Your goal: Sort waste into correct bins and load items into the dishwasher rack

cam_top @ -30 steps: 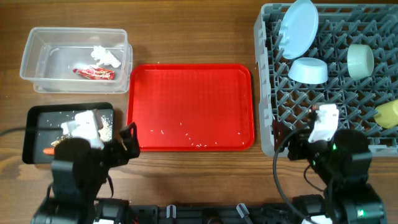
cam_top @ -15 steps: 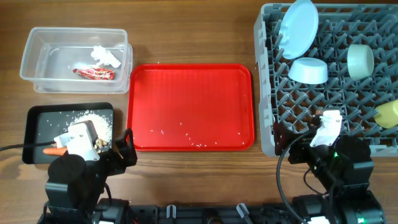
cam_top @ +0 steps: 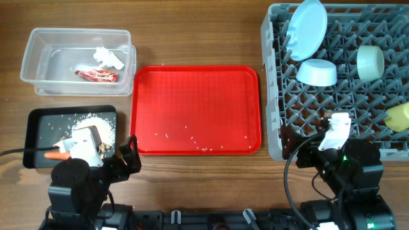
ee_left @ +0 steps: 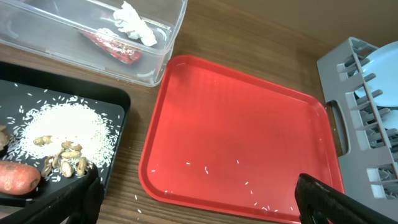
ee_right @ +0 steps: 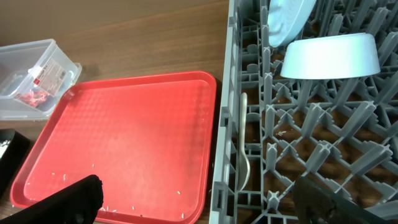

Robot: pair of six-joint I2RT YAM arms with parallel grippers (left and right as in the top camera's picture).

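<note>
Waste, sorted: wrapper (cam_top: 96,75) and tissue (cam_top: 107,57) in the clear tub (cam_top: 32,64) at ten o'clock on the table. Carrot (cam_top: 56,154) and rice (cam_top: 96,124) in the black tray (cam_top: 35,118) at eight o'clock. Dishes, loaded: plate (cam_top: 307,29), blue bowl (cam_top: 317,72), green bowl (cam_top: 370,62), yellow cup (cam_top: 399,116) and spoon (ee_right: 244,143) in the rack (cam_top: 271,96) at three o'clock. My left end effector (ee_left: 199,199) and right end effector (ee_right: 199,199): both released, empty, at eight and four o'clock; I judge this the closing step, the next move calling at most for clearing stray grains off the red tray (cam_top: 192,96). Change: a second ago my left arm covered the black tray; it has since drawn back only a little.
</note>
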